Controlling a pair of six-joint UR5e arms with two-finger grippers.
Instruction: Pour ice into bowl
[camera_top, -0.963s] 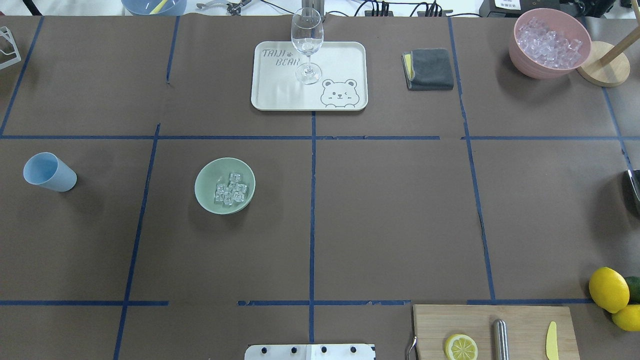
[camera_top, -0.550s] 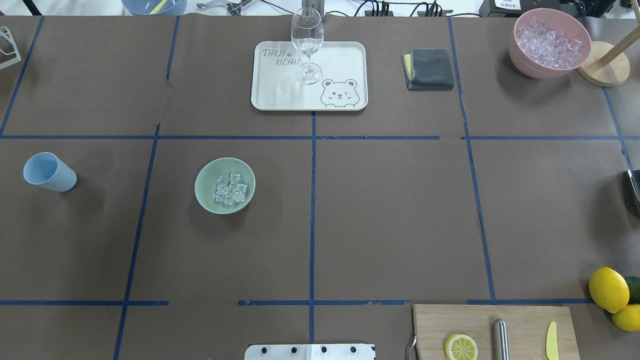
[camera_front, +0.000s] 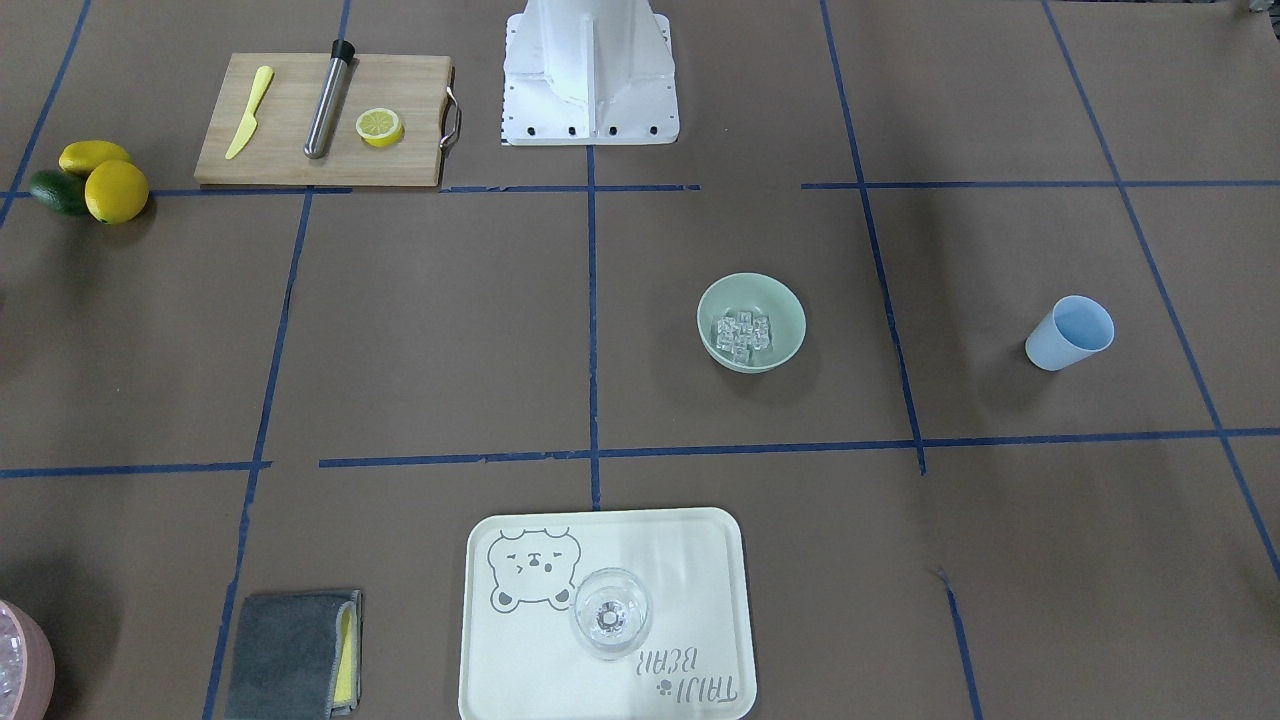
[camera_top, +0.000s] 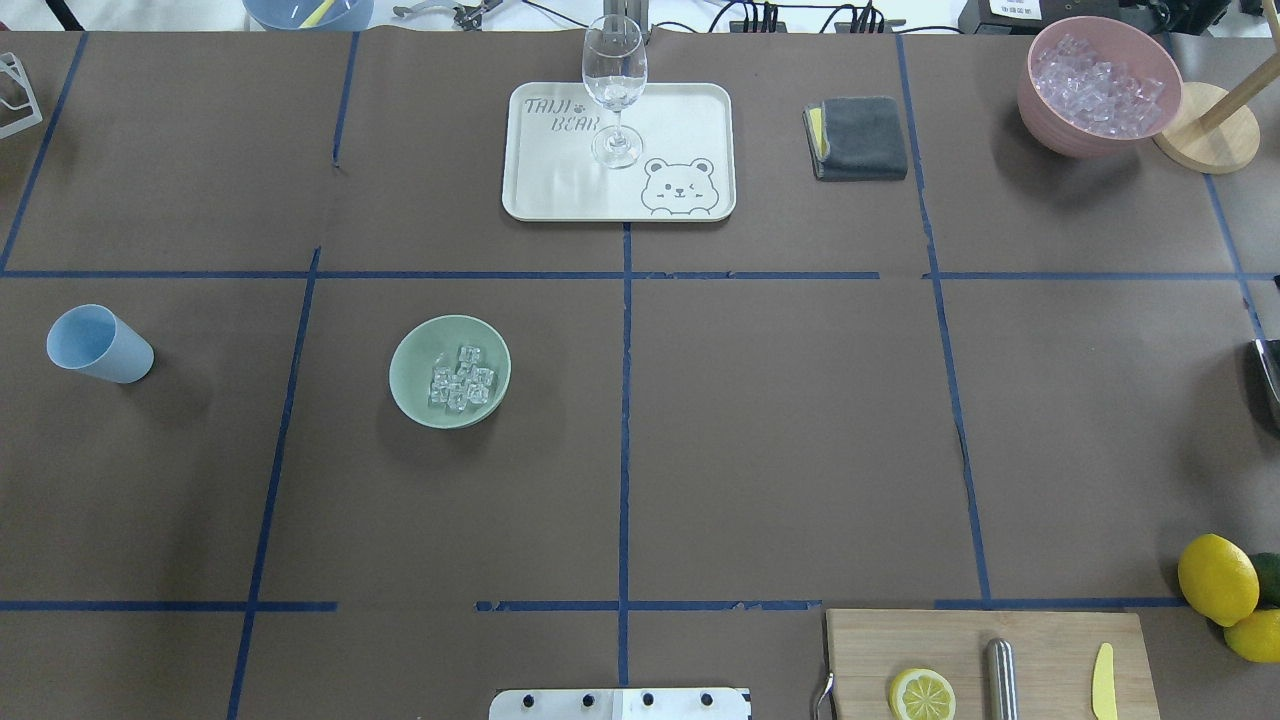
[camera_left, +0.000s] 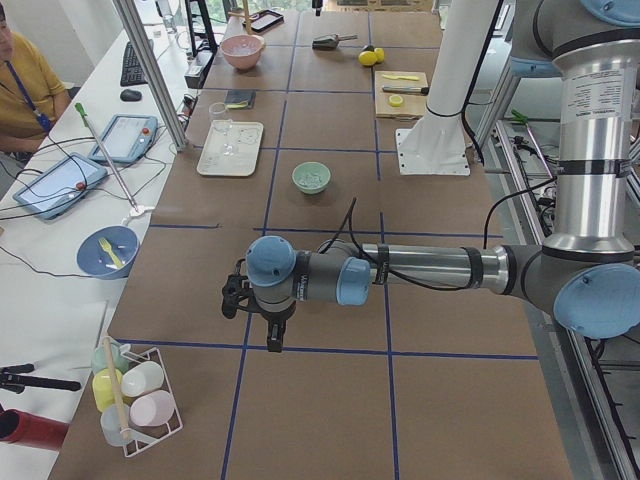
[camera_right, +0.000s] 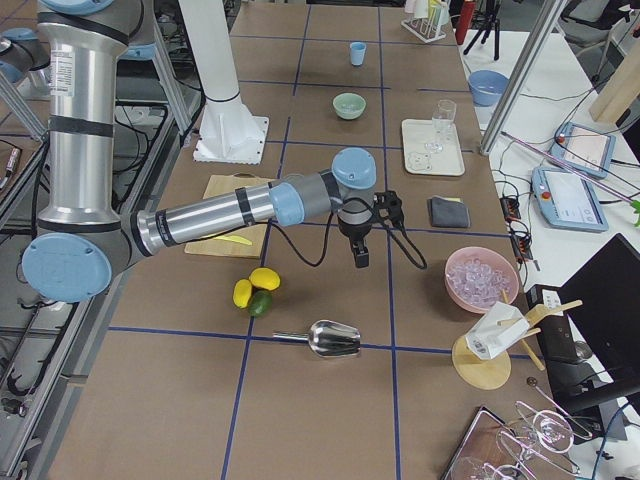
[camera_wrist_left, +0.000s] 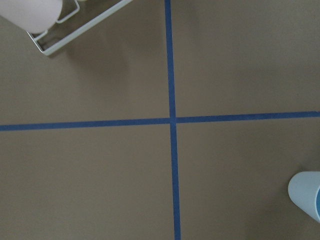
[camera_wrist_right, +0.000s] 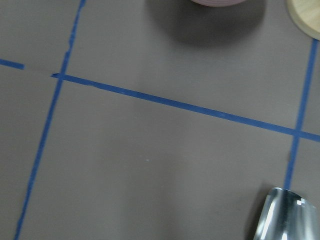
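**A:** What is the surface like, and the room around it?

**B:** A long worktop (camera_top: 780, 420) covered in brown paper, split into rectangles by blue tape lines (camera_top: 625, 400). A white side bench (camera_left: 60, 300) runs along its far edge. It carries two tablets (camera_left: 125, 137), and a person (camera_left: 20, 70) in a yellow shirt sits there.

**A:** And the counts?

**B:** There is one mint-green bowl (camera_top: 412, 385), upright, left of the centre tape line. The ice (camera_top: 460, 378) lies heaped inside it, too bunched to count. One blue cup (camera_top: 98, 345) stands well apart to its left. One cream tray (camera_top: 690, 110) holds one wine glass (camera_top: 613, 85). There is one folded grey cloth (camera_top: 860, 138) and one pink bowl (camera_top: 1050, 125) full of clear cubes. One cutting board (camera_top: 1040, 650) carries one lemon half (camera_top: 922, 694), one yellow knife (camera_top: 1102, 682) and one metal rod (camera_top: 1000, 680). Just beside the board are two whole lemons (camera_top: 1217, 578) and one lime (camera_top: 1268, 575). One metal scoop (camera_right: 335, 340) lies near them.

**A:** The arms?

**B:** Two. The left end effector (camera_left: 274, 345) points down above a tape line, at the worktop's left end beyond the cup. The right end effector (camera_right: 360, 258) hangs above bare paper between the cloth and the lemons. Only the side views show them, so I cannot tell how far either is parted. Neither is near the bowl.
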